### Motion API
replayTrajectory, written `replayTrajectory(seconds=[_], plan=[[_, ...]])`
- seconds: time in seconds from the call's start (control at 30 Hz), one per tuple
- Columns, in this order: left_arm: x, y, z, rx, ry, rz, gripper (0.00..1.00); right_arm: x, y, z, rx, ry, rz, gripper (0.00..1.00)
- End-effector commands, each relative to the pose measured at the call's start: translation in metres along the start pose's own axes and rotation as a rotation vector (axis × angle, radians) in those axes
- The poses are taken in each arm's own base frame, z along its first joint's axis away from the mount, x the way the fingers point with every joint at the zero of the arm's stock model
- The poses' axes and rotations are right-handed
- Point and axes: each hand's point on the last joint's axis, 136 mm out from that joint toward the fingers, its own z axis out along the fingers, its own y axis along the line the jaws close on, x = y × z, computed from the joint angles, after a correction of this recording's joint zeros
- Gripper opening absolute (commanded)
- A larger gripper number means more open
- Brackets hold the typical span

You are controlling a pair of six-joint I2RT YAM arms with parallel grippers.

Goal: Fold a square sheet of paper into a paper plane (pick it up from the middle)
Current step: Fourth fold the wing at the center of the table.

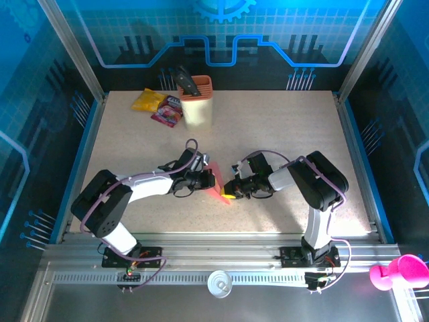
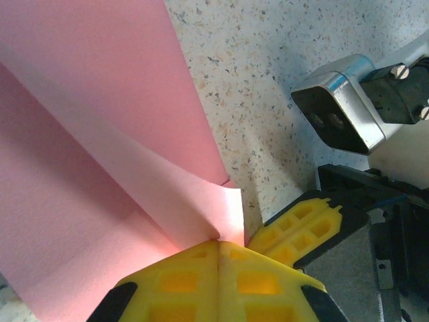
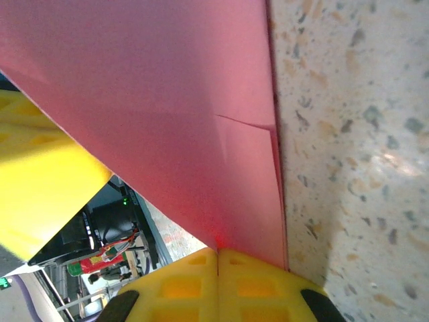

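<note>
The pink-red paper (image 1: 218, 182) is folded into a slim, pointed, plane-like shape and lies on the table's middle, between both arms. My left gripper (image 1: 209, 178) is shut on its left side. In the left wrist view the yellow fingertips (image 2: 201, 268) pinch the folded paper (image 2: 100, 168) where the creases meet. My right gripper (image 1: 232, 190) is shut on the near tip. In the right wrist view its fingers (image 3: 255, 282) clamp the lower edge of the paper (image 3: 167, 100). The right gripper's yellow fingers (image 2: 301, 228) sit close beside my left gripper (image 2: 219, 243).
At the back stands an orange holder (image 1: 196, 100) with a black tool in it. Beside it lie a yellow packet (image 1: 149, 100) and a purple-pink packet (image 1: 167, 113). The speckled table (image 1: 288, 134) has metal rails around its edges. A pink object (image 1: 399, 272) sits off the table at the near right.
</note>
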Motion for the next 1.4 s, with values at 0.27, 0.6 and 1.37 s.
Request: replayTrajectory(seconds=[0.27,0.6,1.37], plan=[[-0.010,-0.013,0.011,0.035,0.001,0.045,0.00,0.024,-0.060,-0.001,0.153,0.020,0.207,0.00],[-0.012,-0.019,-0.001,0.051,-0.026,0.046,0.00,0.025,-0.062,0.000,0.145,0.019,0.221,0.00],[0.004,-0.001,0.001,0.026,-0.016,0.033,0.00,0.030,-0.069,-0.001,0.151,0.024,0.254,0.00]])
